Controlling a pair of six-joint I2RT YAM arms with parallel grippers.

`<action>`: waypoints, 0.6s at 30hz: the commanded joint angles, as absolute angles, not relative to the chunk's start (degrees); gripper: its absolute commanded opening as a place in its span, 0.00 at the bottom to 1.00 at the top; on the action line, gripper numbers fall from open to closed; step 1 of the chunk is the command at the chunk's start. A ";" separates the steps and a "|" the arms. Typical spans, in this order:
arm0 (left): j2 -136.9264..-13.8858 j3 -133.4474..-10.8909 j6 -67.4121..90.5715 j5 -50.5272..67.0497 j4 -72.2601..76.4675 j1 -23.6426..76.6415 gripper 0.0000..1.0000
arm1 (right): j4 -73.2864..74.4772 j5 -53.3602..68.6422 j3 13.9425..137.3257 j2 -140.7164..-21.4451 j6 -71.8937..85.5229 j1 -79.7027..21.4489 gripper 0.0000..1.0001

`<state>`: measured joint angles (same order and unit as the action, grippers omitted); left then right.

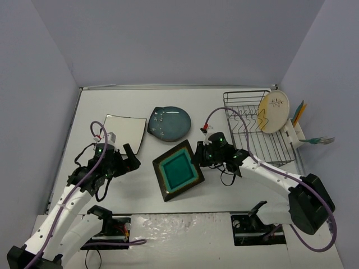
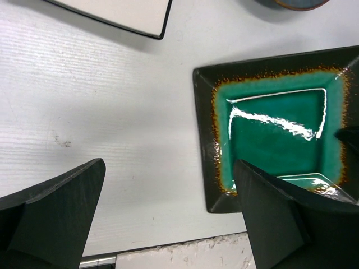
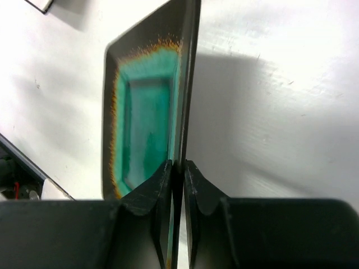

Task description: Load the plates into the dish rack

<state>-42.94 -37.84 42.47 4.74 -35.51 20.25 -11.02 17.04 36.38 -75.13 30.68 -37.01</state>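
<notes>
The black square plate with a teal centre is held tilted over the table's middle. My right gripper is shut on its right rim, one finger over and one under the edge. A cream-and-yellow round plate stands upright in the black wire dish rack at the right. The teal-blue plate and the white square plate lie flat at the back left. My left gripper hangs open over bare table, left of the black plate.
A white utensil holder with coloured utensils sticks out from the rack's right side. Grey walls close in the table on three sides. The table's near edge shows just below my left fingers.
</notes>
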 commanded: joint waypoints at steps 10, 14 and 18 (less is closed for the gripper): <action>-44.05 -47.96 36.08 1.15 -38.55 20.13 0.96 | 7.83 6.74 56.43 -66.11 14.62 -37.27 0.00; -43.95 -49.03 34.66 0.53 -39.92 20.13 0.96 | 10.72 5.03 62.95 -66.27 11.52 -37.27 0.00; -44.22 -50.36 33.20 -1.48 -40.75 20.13 0.96 | 12.11 2.27 67.49 -66.43 7.71 -37.27 0.00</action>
